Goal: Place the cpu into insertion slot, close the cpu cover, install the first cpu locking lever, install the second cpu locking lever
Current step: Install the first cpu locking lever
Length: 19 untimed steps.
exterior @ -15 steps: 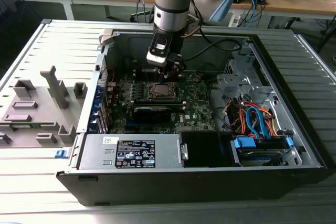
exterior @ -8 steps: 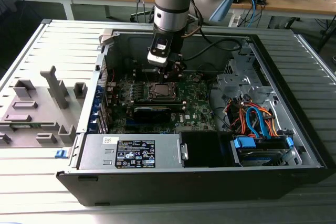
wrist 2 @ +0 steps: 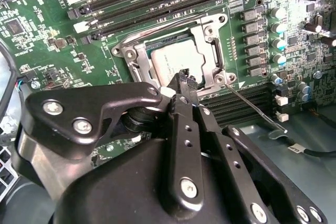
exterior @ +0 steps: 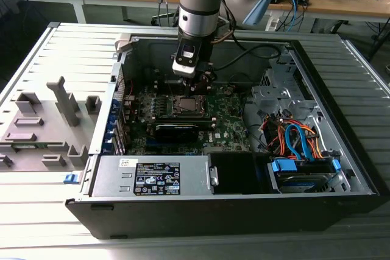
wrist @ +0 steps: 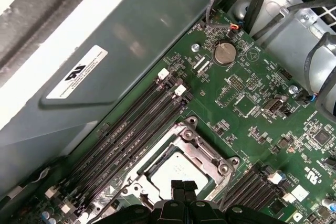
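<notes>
Cpu [wrist 2: 176,62] seated in insertion slot [wrist 2: 137,62], cpu cover [wrist 2: 210,51] shut over it. My gripper [wrist 2: 184,80] at cpu's 6 o'clock edge, jaws pressed together, holding nothing. Locking lever [wrist 2: 257,108] sticks out at 4 o'clock. Green circuit board [wrist: 252,103] surrounds socket.

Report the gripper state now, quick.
Gripper: jaws shut, empty, poised just above the cpu, which sits under the closed cpu cover.

The exterior view looks down from well back at the whole open black computer case [exterior: 244,168] with my arm reaching in. Both wrist views sit right up close over the green circuit board [wrist 2: 47,35], and both share the square silver-framed socket [wrist: 181,169] past my black gripper [wrist 2: 184,80].
</notes>
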{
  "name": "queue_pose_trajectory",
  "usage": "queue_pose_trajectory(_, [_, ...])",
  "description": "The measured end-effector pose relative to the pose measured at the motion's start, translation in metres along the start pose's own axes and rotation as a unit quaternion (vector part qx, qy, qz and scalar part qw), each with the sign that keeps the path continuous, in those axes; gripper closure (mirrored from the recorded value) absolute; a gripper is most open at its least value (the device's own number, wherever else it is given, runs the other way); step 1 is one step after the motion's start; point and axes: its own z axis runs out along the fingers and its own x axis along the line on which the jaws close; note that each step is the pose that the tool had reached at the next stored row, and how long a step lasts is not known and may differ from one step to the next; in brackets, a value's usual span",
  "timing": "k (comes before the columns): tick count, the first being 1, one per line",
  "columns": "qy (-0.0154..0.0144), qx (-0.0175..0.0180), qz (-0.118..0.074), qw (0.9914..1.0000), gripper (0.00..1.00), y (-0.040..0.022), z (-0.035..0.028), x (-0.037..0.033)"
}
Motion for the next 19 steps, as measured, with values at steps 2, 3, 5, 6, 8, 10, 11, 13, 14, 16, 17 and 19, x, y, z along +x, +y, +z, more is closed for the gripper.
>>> queue_pose_trajectory(2, [-0.0001,0.0000,-0.003,1.00000,0.89,0.0000,0.0000,0.0000])
queue_pose_trajectory(3, [-0.0002,0.0000,-0.004,0.99999,0.89,0.0000,0.0000,0.0000])
queue_pose_trajectory(5, [-0.0003,0.0000,-0.008,0.99997,0.89,0.0000,0.0000,0.0000])
queue_pose_trajectory(6, [-0.0004,0.0000,-0.009,0.99996,0.89,0.0000,0.0000,0.0000])
queue_pose_trajectory(8, [-0.0005,0.0000,-0.013,0.99992,0.89,0.0000,0.0000,0.0000])
queue_pose_trajectory(10, [-0.0006,0.0000,-0.016,0.99988,0.89,0.0000,0.0000,0.0000])
queue_pose_trajectory(11, [-0.0007,0.0000,-0.019,0.99983,0.89,0.0000,0.0000,0.0000])
queue_pose_trajectory(13, [-0.0008,0.0000,-0.022,0.99975,0.89,0.0000,0.0000,0.0000])
queue_pose_trajectory(14, [-0.0009,0.0000,-0.024,0.99972,0.89,0.0000,0.0000,0.0000])
queue_pose_trajectory(16, [-0.0010,0.0000,-0.027,0.99964,0.89,0.0000,0.0000,0.0000])
queue_pose_trajectory(17, [-0.0011,0.0000,-0.029,0.99957,0.89,0.0000,0.0000,0.0000])
queue_pose_trajectory(19, [-0.0013,0.0000,-0.034,0.99941,0.89,0.0000,0.0000,0.0000])
